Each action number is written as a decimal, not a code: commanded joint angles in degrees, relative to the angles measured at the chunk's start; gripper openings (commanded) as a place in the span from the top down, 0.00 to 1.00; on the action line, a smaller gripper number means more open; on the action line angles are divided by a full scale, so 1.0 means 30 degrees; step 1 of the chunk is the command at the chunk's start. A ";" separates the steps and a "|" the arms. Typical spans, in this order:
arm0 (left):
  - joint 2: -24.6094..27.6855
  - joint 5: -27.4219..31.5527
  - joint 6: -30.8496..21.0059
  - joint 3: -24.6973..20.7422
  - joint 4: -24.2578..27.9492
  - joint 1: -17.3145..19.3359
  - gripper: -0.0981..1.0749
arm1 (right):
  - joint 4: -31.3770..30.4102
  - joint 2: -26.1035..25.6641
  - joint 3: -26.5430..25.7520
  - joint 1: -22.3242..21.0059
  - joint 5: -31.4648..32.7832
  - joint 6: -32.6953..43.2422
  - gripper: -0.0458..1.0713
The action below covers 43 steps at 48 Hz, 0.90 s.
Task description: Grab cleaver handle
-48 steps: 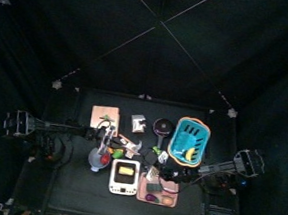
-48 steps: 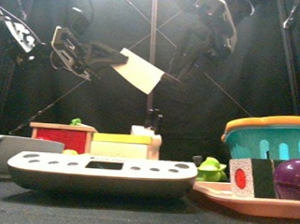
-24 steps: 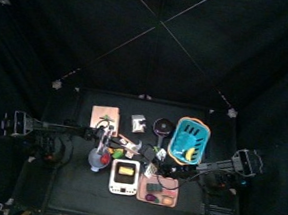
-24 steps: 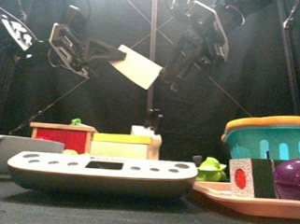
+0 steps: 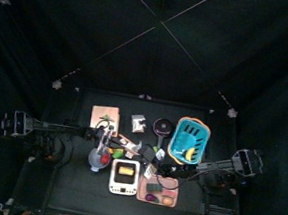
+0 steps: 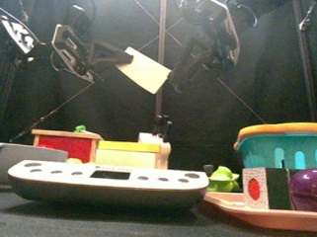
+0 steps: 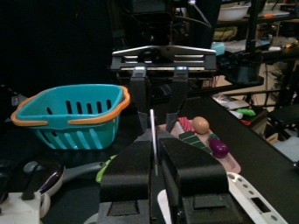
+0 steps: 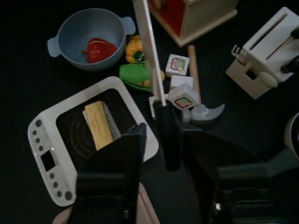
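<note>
Looking at the front view, the cleaver (image 6: 146, 71) is nowhere near the surface (image 6: 143, 227), it's up in the air in the middle, tilted, with its pale blade facing the camera. The left gripper (image 6: 114, 57) comes in from the left and is clamped on the blade. In its own wrist view you see the blade edge-on as a thin line pinched right between the two jaws.

The right gripper (image 8: 170, 131) hangs down from above, just beside the blade. Its wrist cam looks straight down along the cleaver: the dark handle (image 8: 170, 147) sits between its jaws and the thin blade edge runs on past them. The jaws are at a middling width, one on each side of the handle, and there's a sliver of gap on both sides as far as I can see, so I wouldn't call it a grip yet.

Down below it's pretty crowded. There's a white toy cooktop at the front, a red box (image 6: 70, 144) behind it, a teal basket (image 6: 286, 146) with an orange rim on the right and a pink tray (image 6: 237, 205) in front of the basket
</note>
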 commanded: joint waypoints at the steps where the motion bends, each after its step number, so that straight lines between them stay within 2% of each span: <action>1: -0.0146 -0.0205 0.0029 -0.0205 -0.0059 0.0000 0.54 | -0.0029 -0.0293 -0.0176 -0.0088 -0.0059 0.0000 0.40; 9: -0.0146 -0.0176 0.0029 -0.0176 -0.0059 0.0000 0.54 | 0.0000 -0.0293 0.0000 -0.0264 -0.0029 0.0029 0.54; 18: -0.0146 -0.0176 0.0029 -0.0146 -0.0088 0.0029 0.51 | 0.0029 -0.0293 0.0029 -0.0293 0.0000 0.0029 0.58; 28: -0.0146 -0.0176 -0.0117 -0.0146 -0.0410 0.0029 0.30 | 0.0088 -0.0293 0.0264 -0.0234 0.0000 0.0088 0.58; 35: -0.0264 -0.0205 0.0000 -0.0088 -0.1816 0.0088 0.18 | 0.0850 -0.0293 0.0381 -0.0264 0.0059 0.0059 0.58; 43: -0.0352 -0.0205 0.0029 0.0264 -0.4688 0.0322 0.17 | 0.1729 -0.0527 0.0439 -0.0293 0.0527 0.0059 0.58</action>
